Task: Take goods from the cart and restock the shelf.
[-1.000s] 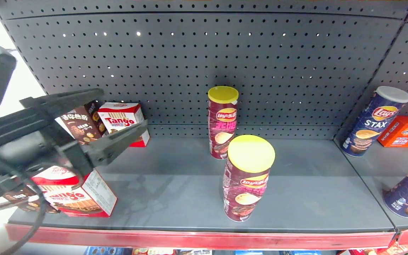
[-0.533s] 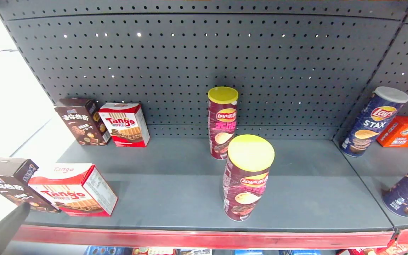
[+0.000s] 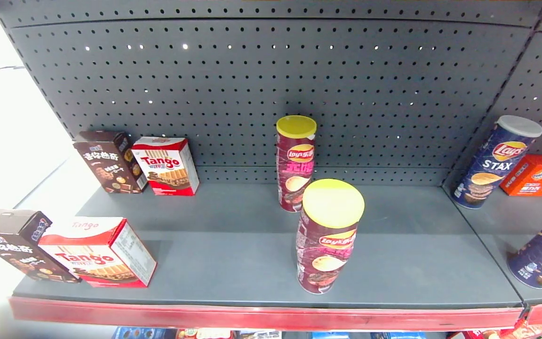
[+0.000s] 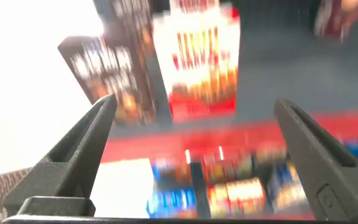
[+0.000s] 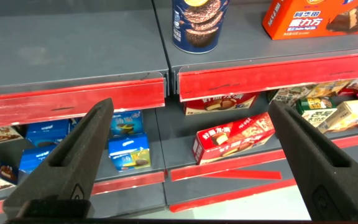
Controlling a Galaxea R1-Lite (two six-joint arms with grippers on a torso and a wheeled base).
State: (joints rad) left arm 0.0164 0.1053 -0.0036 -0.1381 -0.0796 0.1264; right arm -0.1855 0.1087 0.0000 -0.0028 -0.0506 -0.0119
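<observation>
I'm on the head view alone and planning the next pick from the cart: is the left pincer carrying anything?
Observer: No. The left pincer is open and empty, facing the red wafer box at the shelf's front edge.
Operator: And the right one?
Observer: The right pincer is open and empty too, in front of the red shelf lip, with the blue can standing above that lip.
Operator: What sits on the level underneath?
Observer: Blue boxes and, beside them, a red carton.

Brand print on box, can
</observation>
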